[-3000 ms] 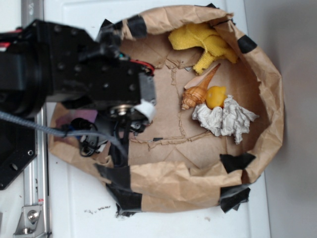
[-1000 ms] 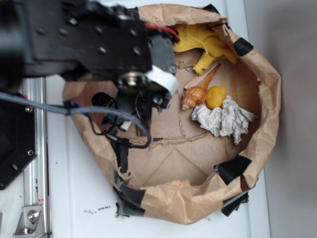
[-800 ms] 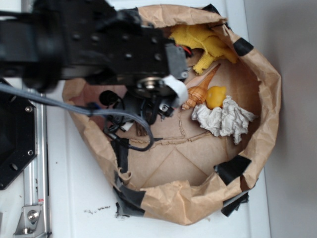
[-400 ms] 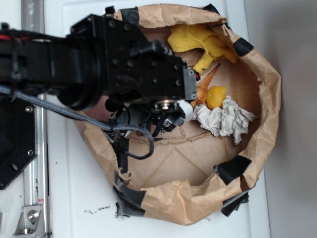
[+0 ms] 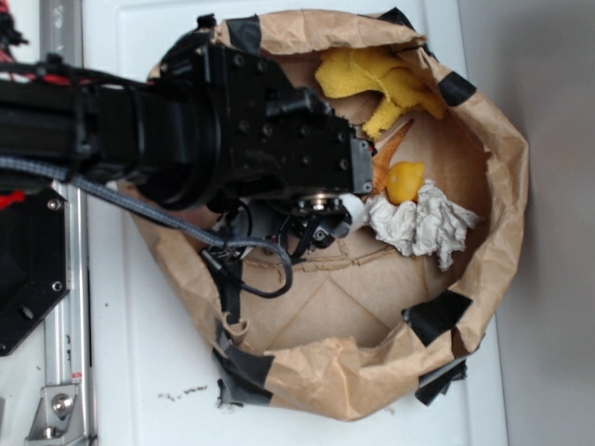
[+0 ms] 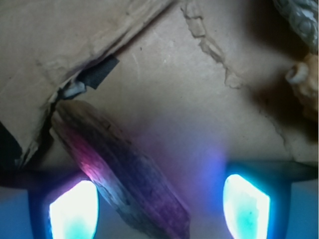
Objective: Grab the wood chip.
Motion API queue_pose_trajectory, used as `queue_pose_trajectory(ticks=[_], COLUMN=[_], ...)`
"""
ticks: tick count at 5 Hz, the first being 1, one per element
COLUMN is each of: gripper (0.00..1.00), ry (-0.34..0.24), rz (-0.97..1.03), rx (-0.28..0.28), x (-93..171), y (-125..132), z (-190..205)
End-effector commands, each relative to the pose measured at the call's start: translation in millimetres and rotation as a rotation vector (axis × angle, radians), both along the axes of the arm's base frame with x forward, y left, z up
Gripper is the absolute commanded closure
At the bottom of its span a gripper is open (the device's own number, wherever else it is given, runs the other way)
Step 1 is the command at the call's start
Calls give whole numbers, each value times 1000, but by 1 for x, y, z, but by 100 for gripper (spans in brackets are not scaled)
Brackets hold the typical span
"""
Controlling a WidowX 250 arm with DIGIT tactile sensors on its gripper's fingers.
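1. Gripper (image 6: 159,209): two glowing pads apart, nothing clamped.
2. Chip (image 6: 119,172): dark, streaked, tapered sliver, flat on creased brown paper (image 6: 164,84), running 10 to 5 o'clock, beside left pad (image 6: 72,209).
3. Ribbed shell (image 6: 305,82) at 2 o'clock.

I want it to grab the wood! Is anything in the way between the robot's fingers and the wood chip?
Nothing visible. In the wrist view the wood chip lies bare on the brown paper, right beside the left glowing fingertip, partly inside the open gap.
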State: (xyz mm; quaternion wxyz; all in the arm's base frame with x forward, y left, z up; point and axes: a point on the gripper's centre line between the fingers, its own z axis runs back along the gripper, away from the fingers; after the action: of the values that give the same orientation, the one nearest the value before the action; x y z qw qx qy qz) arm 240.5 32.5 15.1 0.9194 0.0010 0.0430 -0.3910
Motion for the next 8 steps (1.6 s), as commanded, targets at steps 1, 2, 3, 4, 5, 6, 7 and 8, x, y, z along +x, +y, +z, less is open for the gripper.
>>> queue_pose_trajectory(ticks=[1, 2, 3, 4, 5, 6, 7, 8], gripper=[0, 0, 100, 100, 100, 100, 100, 100], ry=[4, 23, 2, -51, -89, -108, -114, -119], rz=[-33, -17, 2, 36, 85, 108, 132, 177], rx=[-17, -20, -24, -2, 21, 26, 23, 23], x=[-11, -19, -21, -24, -26, -26, -24, -21], y=[-24, -29, -27, -23, -19, -18, -17, -15], z=[-29, -33, -29, -19, -15, -12, -11, -10])
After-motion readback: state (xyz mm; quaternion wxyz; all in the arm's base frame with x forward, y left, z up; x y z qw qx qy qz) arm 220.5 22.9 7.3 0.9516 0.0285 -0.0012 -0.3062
